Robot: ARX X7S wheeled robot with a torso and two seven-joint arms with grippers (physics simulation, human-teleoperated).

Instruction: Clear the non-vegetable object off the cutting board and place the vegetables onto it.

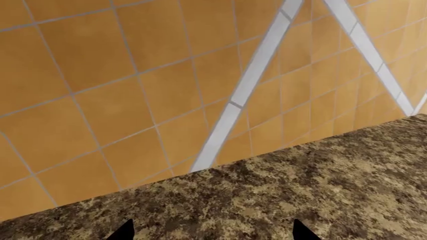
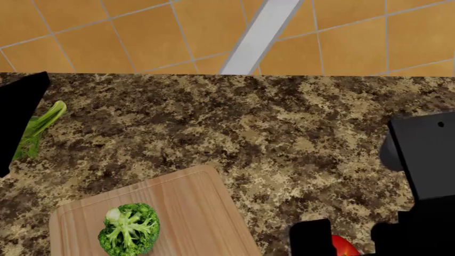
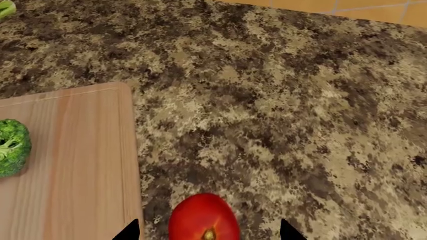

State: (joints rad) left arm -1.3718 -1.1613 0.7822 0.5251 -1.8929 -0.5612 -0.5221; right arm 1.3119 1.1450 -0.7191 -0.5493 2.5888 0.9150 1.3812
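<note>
The light-wood cutting board (image 2: 192, 208) lies at the front left of the counter, with the broccoli head (image 2: 129, 228) on it; both also show in the right wrist view, board (image 3: 73, 165) and broccoli (image 3: 12, 146). The celery stalk (image 2: 39, 128) lies on the counter at the far left, partly hidden by my left arm. The red tomato (image 3: 203, 217) sits on the counter just right of the board, between the spread fingers of my open right gripper (image 3: 208, 232); it peeks out in the head view (image 2: 342, 246). My left gripper (image 1: 212, 232) is open and empty above bare counter.
The speckled brown granite counter (image 2: 284, 133) ends at an orange tiled wall (image 2: 142, 32) with a white diagonal stripe (image 2: 259, 32). My right arm's black body (image 2: 423, 176) fills the right edge.
</note>
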